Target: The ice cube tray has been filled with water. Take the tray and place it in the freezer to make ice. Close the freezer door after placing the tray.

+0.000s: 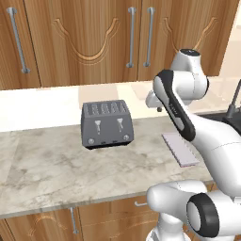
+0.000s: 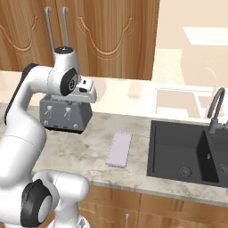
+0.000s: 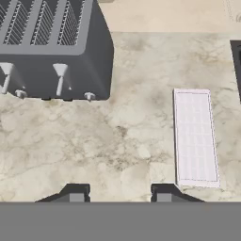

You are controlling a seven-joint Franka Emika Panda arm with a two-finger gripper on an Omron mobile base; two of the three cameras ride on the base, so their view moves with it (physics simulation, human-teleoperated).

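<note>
1 ice cube tray (image 3: 196,137) and 1 toaster (image 3: 52,49) sit below the open, empty end effector (image 3: 117,192).

I count one toaster (image 1: 107,124) with four slots and one ice tray (image 3: 195,137) on my counter (image 1: 42,164). There is one sink (image 2: 187,151), one tap (image 2: 215,111), and three cabinet handles up above.

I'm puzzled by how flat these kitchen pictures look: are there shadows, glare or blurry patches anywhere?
Left base view: even light, only a faint dark smudge under the toaster. Right base view: the wall behind the sink is washed out with pale blocky reflections. Hand view: sharp throughout, soft shade beneath the toaster, and the ice cube tray casts almost none.
</note>
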